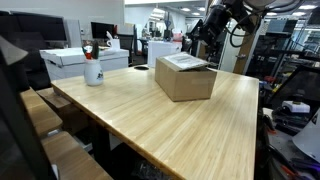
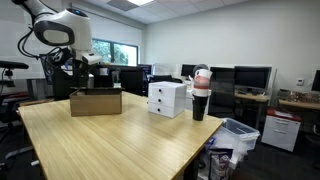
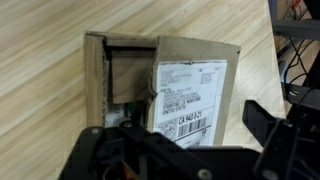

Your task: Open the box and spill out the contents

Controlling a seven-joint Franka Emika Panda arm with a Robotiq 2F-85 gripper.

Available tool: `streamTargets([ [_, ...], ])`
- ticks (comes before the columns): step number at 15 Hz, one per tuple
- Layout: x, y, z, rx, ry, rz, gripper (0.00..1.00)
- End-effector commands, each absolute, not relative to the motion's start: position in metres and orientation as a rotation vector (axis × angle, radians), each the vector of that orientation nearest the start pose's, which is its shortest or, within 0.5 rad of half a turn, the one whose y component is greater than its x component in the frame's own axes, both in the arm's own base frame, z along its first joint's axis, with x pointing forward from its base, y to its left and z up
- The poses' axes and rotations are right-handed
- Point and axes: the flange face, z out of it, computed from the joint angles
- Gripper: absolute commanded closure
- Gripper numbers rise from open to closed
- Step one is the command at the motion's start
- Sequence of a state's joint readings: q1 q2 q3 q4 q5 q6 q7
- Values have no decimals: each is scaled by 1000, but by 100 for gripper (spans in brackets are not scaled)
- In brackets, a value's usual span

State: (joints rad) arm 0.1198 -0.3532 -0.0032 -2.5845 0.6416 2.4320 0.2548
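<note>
A brown cardboard box point(image 1: 185, 78) stands on the wooden table point(image 1: 150, 120) and shows in both exterior views point(image 2: 96, 102). In the wrist view the box point(image 3: 195, 60) is seen from above. Its flap with the white shipping label point(image 3: 185, 95) lies shut, and the part to the left is open onto a dark inside point(image 3: 125, 75). My gripper point(image 3: 175, 135) hovers just above the box, open and empty, with its fingers spread across the labelled flap. It also shows above the box in both exterior views point(image 1: 200, 40) point(image 2: 88, 62). The contents are mostly hidden.
A white small drawer unit point(image 2: 167, 98) and a cup holding red-and-white items point(image 2: 199, 95) stand on the table beside the box; the cup point(image 1: 92, 68) is at the far corner. Desks, monitors and chairs surround the table.
</note>
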Motion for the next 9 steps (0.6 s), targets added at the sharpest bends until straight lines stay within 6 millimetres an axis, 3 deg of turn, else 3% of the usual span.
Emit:
streamTargets([
  [1,427,59,390,-2526,745,-148,0],
  [9,430,54,387,-2505,742,-133,0],
])
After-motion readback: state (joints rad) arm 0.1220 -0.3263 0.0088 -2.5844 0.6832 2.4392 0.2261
